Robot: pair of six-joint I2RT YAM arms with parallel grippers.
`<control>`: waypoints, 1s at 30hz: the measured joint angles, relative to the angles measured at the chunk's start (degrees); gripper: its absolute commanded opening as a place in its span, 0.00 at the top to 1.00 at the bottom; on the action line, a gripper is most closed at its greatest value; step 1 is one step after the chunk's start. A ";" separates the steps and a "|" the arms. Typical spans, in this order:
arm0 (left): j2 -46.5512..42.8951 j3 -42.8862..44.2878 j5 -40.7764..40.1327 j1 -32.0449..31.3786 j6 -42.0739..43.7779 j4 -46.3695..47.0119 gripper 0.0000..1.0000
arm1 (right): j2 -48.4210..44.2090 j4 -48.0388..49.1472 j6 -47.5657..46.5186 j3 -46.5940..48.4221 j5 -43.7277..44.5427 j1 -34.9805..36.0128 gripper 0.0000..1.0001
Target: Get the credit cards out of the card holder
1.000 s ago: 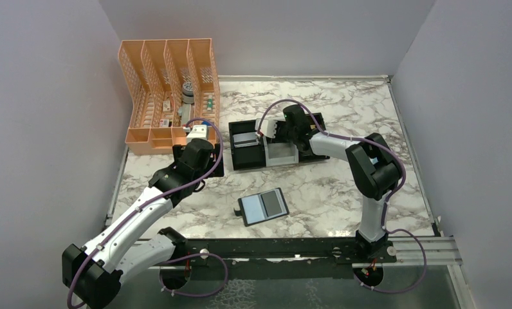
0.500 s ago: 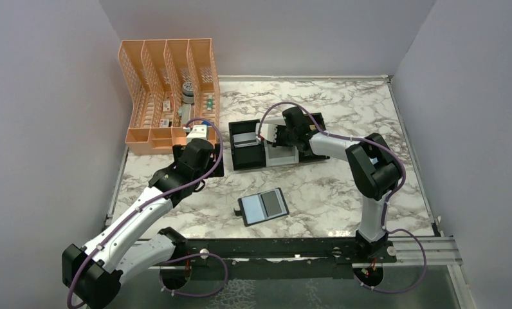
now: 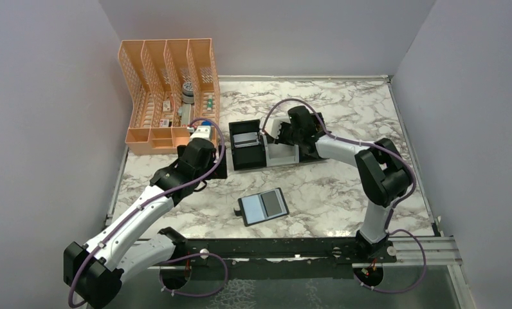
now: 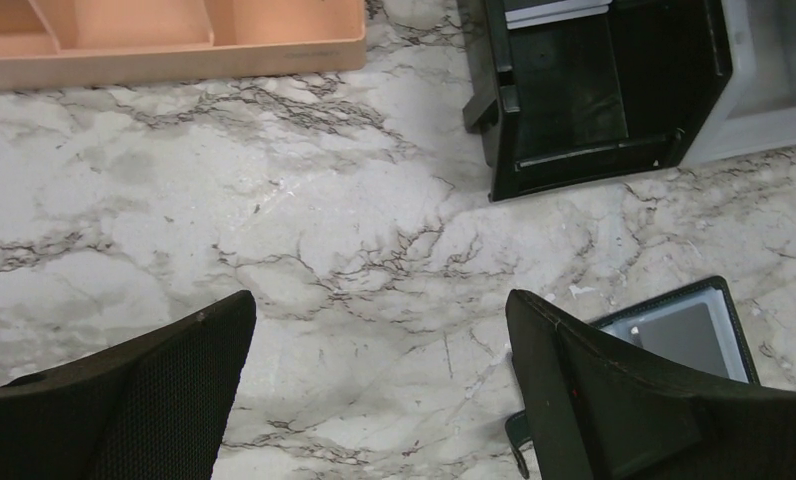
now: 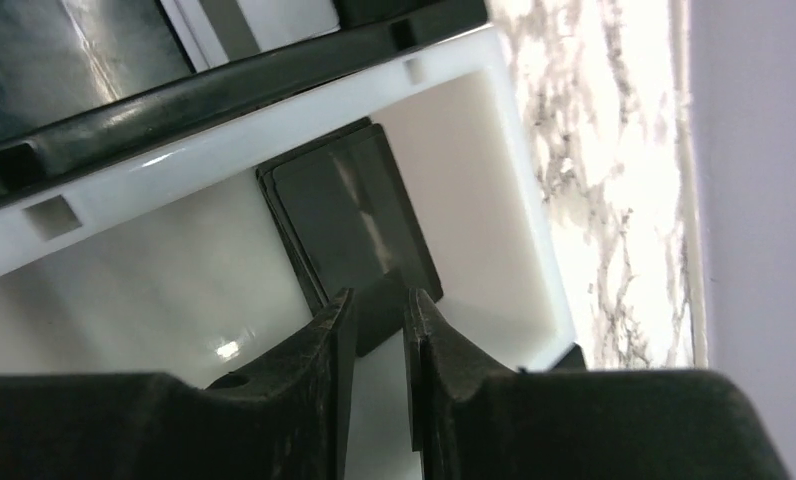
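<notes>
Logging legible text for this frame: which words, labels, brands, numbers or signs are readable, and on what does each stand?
No text can be read in any view.
The small items in the orange organizer: too small to make out any print.
The card holder: lies open, no print visible.
The dark card in the white tray: plain face, only glare.

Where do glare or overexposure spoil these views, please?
Right wrist: the marble table is blown out beside the white tray, and a glare streak crosses the dark card. Left wrist: evenly lit, the fingers merely dark. Top external: soft, even light.
</notes>
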 measured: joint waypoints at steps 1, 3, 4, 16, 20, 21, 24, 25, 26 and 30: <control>0.00 0.00 0.90 0.02 -0.02 0.09 0.01 | -1.18 0.92 1.01 -0.94 -0.04 0.02 0.75; -0.04 0.00 2.78 0.00 -0.20 0.57 0.01 | -3.72 2.93 2.91 -2.91 -0.28 0.00 0.75; -0.17 -0.09 3.69 0.00 -0.33 0.96 0.01 | -5.07 3.98 3.91 -3.93 -0.46 0.00 0.75; 1.77 -2.08 26.71 0.00 -6.75 12.61 0.15 | -31.04 23.34 47.19 -28.35 0.13 0.00 0.30; 5.62 -6.29 34.62 -0.87 -11.93 20.13 0.23 | -37.66 22.40 67.98 -34.60 -1.36 0.00 0.26; 6.34 -7.23 35.54 -1.31 -13.05 21.35 0.24 | -37.90 21.51 71.45 -34.84 -2.34 -0.02 0.27; 8.22 -10.21 36.46 -3.98 -17.42 25.40 0.26 | -37.29 17.59 80.89 -34.82 -6.58 -0.02 0.36; 8.68 -10.93 36.28 -5.09 -18.93 26.40 0.26 | -36.61 16.26 83.19 -34.67 -7.80 -0.02 0.39; 9.22 -11.56 35.82 -6.40 -20.41 27.52 0.27 | -35.58 14.88 85.31 -34.51 -9.09 -0.02 0.43; 12.07 -13.60 32.59 -12.39 -25.81 32.37 0.37 | -31.39 10.73 91.80 -34.88 -13.09 -0.02 0.64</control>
